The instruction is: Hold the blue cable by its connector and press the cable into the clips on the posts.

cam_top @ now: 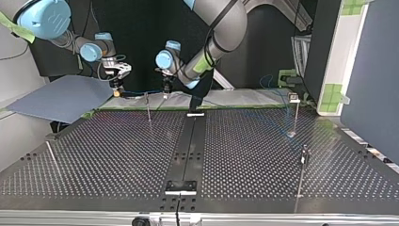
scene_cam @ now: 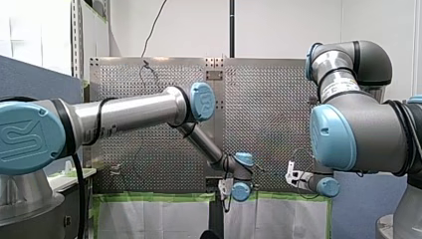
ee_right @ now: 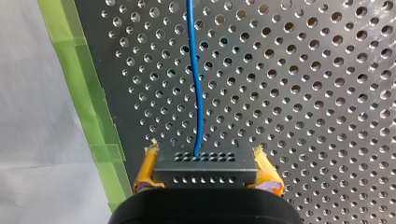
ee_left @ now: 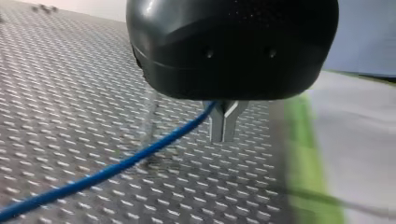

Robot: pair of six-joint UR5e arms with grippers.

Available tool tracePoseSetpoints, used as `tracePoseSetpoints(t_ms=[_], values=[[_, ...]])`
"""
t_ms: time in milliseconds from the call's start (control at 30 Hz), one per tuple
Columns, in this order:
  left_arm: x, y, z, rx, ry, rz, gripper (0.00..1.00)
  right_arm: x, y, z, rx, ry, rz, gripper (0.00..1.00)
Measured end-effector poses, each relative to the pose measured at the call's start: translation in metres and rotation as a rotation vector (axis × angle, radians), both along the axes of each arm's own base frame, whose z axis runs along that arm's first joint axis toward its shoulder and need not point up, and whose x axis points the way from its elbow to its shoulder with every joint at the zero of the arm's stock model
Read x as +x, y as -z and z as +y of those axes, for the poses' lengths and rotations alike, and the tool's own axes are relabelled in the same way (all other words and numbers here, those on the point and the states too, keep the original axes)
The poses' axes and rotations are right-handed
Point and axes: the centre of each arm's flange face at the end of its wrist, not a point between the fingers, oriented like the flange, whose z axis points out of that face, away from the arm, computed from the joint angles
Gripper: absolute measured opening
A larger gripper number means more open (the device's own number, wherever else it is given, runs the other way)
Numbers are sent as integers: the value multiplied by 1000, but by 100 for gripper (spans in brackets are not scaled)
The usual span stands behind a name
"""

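My right gripper (ee_right: 205, 158) was clamped on the dark connector (ee_right: 205, 173), its yellow pads (ee_right: 145, 170) pressed against either side. The blue cable (ee_right: 196, 93) ran straight ahead of it over the perforated table (ee_right: 303, 93). My left gripper (ee_left: 224, 133) had its metal fingers (ee_left: 217, 126) brought together at the tips, with the cable seemingly caught in the fork just above them. In the upper left of the top view, the cable hung between the two grippers, just above the nearest post (cam_top: 148, 109). Its clip was too small to make out, so seating could not be judged. Done well, I reckoned, the right hold should keep the line taut while the left brought the cable squarely over the clip and pushed straight down, with no side pull to bend the thin post.
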Motion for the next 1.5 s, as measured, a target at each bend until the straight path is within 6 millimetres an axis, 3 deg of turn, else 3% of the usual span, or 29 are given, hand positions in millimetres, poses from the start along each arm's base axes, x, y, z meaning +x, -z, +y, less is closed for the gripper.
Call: tracePoseSetpoints(t_ms=[167, 467, 933, 1300, 1500], values=[[1, 10, 8, 23, -8, 22, 0, 0, -1, -1, -3, -1, -4, 0], [12, 2, 10, 15, -18, 13, 0, 0, -2, -5, -5, 0, -11, 0], [37, -53, 1, -40, -7, -32, 0, -4, -8, -18, -13, 11, -32, 0], [51, -50, 17, -38, -4, -12, 0, -4, -11, -25, -23, 14, -45, 0], [44, -41, 20, -30, 15, 7, 0, -1, -11, -25, -26, 14, -43, 0]])
